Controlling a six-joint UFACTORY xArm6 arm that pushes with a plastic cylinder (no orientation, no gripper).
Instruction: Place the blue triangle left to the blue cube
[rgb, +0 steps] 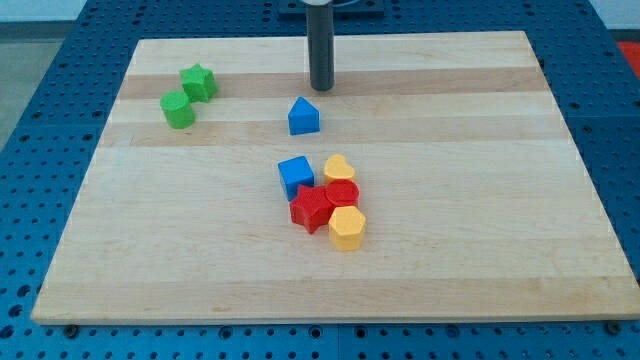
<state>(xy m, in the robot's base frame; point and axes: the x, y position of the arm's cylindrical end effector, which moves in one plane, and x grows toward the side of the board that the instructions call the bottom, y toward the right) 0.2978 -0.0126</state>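
The blue triangle (304, 116) lies on the wooden board (480, 200) a little above its middle. The blue cube (295, 177) sits below it, at the upper left of a tight cluster of blocks. My tip (321, 88) is just above and slightly right of the blue triangle, with a small gap between them. The rod rises straight up to the view's top.
Next to the blue cube are a yellow heart block (339, 168), a red cylinder (342, 193), a red star block (311, 209) and a yellow hexagon block (347, 228). A green star block (198, 82) and a green cylinder (178, 109) sit at the upper left.
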